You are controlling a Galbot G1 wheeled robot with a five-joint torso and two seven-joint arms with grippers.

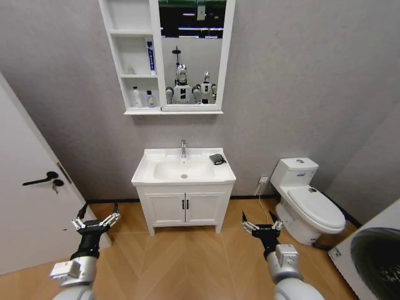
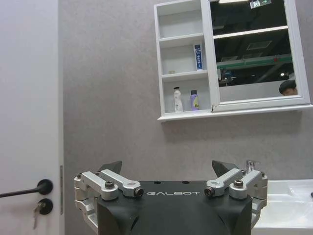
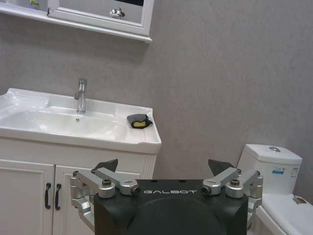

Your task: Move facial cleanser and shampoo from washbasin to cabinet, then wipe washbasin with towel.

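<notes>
The towel [image 1: 217, 159], a small dark cloth, lies bunched on the right rear corner of the washbasin [image 1: 150, 177], beside the bowl and to the right of the chrome tap [image 1: 184, 148]; the right wrist view shows a bit of yellow inside its folds [image 3: 139, 121]. Its long axis looks to run roughly across the rim, though it is too crumpled to be sure. No bottles stand on the basin; a white bottle [image 1: 137, 97] and a smaller one [image 1: 150, 99] sit in the lowest compartment of the cabinet [image 1: 131, 32], with a blue-and-white tube [image 1: 150, 57] upright in the middle one, so the moving part appears done.

From the towel outward, both arms hang low over the wooden floor, well apart from the counter. The right pincer [image 1: 262, 226] sits forward of and below the towel's side, fingers spread and holding nothing. The left pincer [image 1: 95, 219] is also spread and empty, near the door [image 1: 25, 187]. The towel lies up and ahead, slightly inward of the right pincer, so the right arm seems nearer.
</notes>
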